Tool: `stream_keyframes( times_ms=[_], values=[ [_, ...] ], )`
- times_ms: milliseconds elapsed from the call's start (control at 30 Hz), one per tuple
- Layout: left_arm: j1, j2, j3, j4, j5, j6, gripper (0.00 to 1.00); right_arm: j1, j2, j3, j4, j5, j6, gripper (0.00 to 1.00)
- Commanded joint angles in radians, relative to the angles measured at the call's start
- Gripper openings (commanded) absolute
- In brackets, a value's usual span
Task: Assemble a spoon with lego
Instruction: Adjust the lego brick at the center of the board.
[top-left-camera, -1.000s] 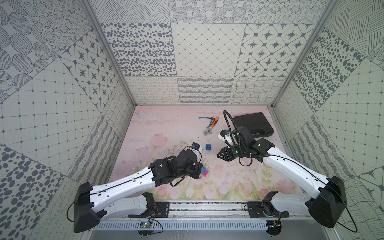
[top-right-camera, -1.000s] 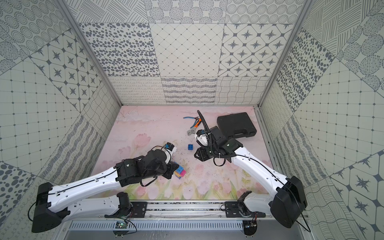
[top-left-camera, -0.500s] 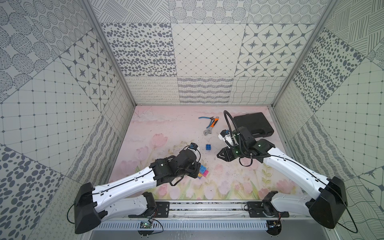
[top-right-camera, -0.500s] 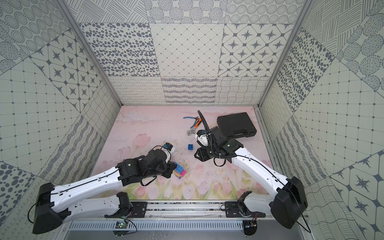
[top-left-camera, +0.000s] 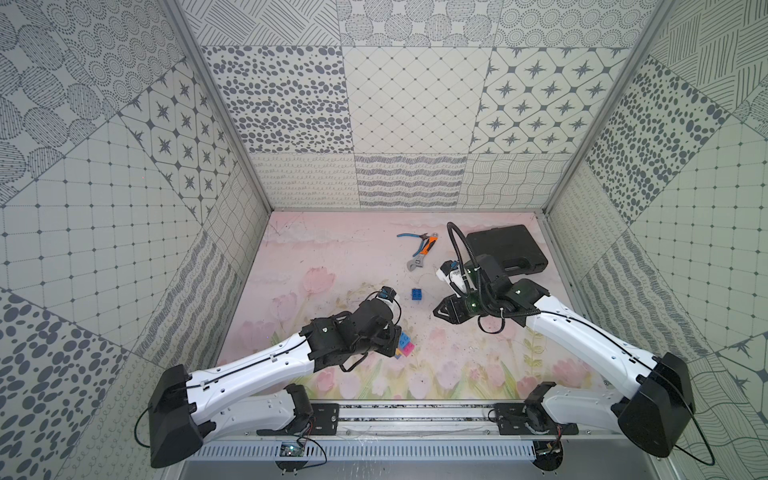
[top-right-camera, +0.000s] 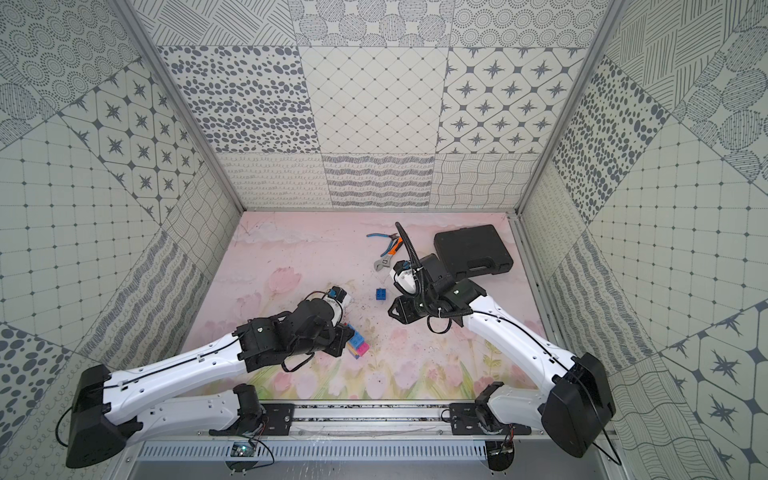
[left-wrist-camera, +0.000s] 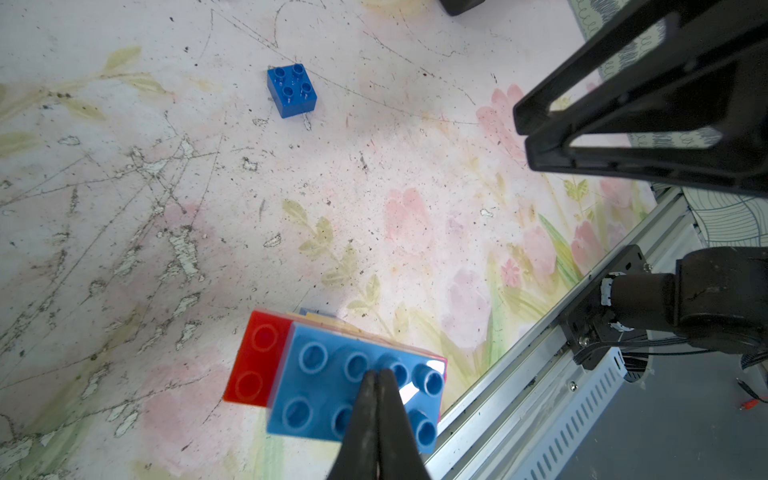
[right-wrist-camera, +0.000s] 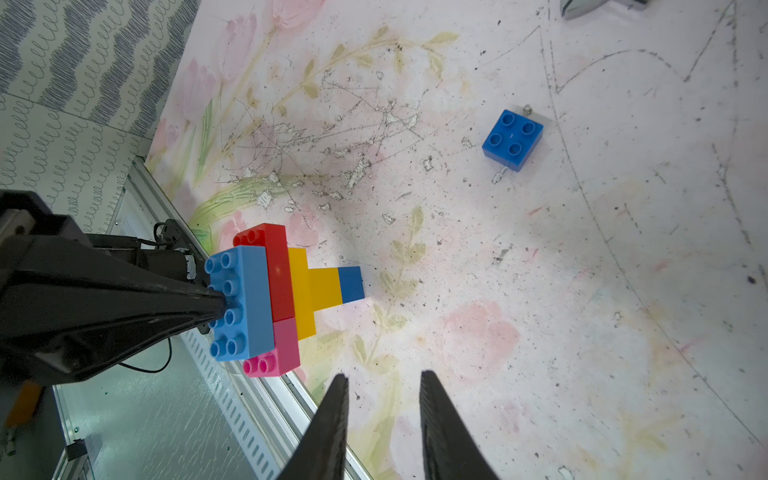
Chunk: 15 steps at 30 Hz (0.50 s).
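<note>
The left tool (left-wrist-camera: 376, 376), tips pressed together, touches the studded light-blue top brick of the multicoloured spoon (right-wrist-camera: 286, 286) on the counter (right-wrist-camera: 540, 291) near the front rail (left-wrist-camera: 498, 415). The right tool (right-wrist-camera: 380, 376) hangs spread, holding nothing. A blue lego (right-wrist-camera: 512, 139) sits apart.

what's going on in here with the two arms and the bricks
Two robot arms are building a spoon from toy bricks. The left gripper, shut, presses its tip on the light blue brick that tops the spoon, which seems to stand on its narrow blue end on the table. The right gripper is open and empty, to the right of the spoon and a loose blue brick not yet added.
</note>
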Motion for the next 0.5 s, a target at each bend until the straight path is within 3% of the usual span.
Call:
stream_keyframes(
  times_ms=[0,267,467],
  values=[
    [0.003,-0.005,-0.013,-0.05,0.016,-0.009,0.0,-0.003,-0.005,-0.012,0.04,-0.012,-0.011,0.32],
    [-0.008,0.018,-0.035,-0.054,0.013,-0.02,0.0,-0.002,-0.001,-0.009,0.038,-0.012,-0.018,0.32],
    [-0.008,-0.038,-0.076,-0.074,0.0,-0.042,0.0,-0.002,-0.001,-0.012,0.038,-0.018,-0.018,0.32]
  ],
)
